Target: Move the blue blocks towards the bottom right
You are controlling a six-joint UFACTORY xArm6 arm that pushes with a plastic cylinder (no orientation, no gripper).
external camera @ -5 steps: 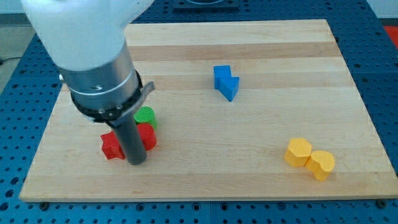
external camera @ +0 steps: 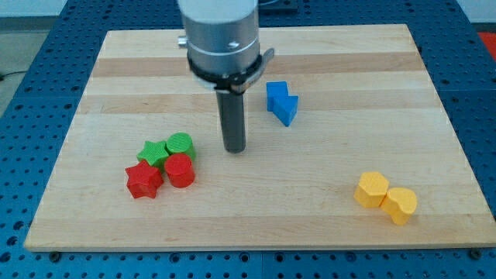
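Pale wooden board (external camera: pixel 256 217) with lengthwise grain lies on a blue perforated bench (external camera: pixel 15 194), and it carries all the blocks. No pincer is fitted, only a straight dark rod, so nothing is clenched or released; my tip (external camera: pixel 235 149) rests on bare wood near the board's middle. Nearest the view's bottom, well to the right of my tip, sit two yellow rounded blocks (external camera: pixel 385 198) touching each other. To the left and slightly below my tip is a tight cluster: a red star block (external camera: pixel 143 180), a red cylinder block (external camera: pixel 180 170), a green star block (external camera: pixel 153 153) and a green cylinder block (external camera: pixel 180 144). Farther up, right of my tip and apart from it, the two blue angular blocks (external camera: pixel 281 102) sit pressed together, far from the bottom right, so I judge the push not yet begun.
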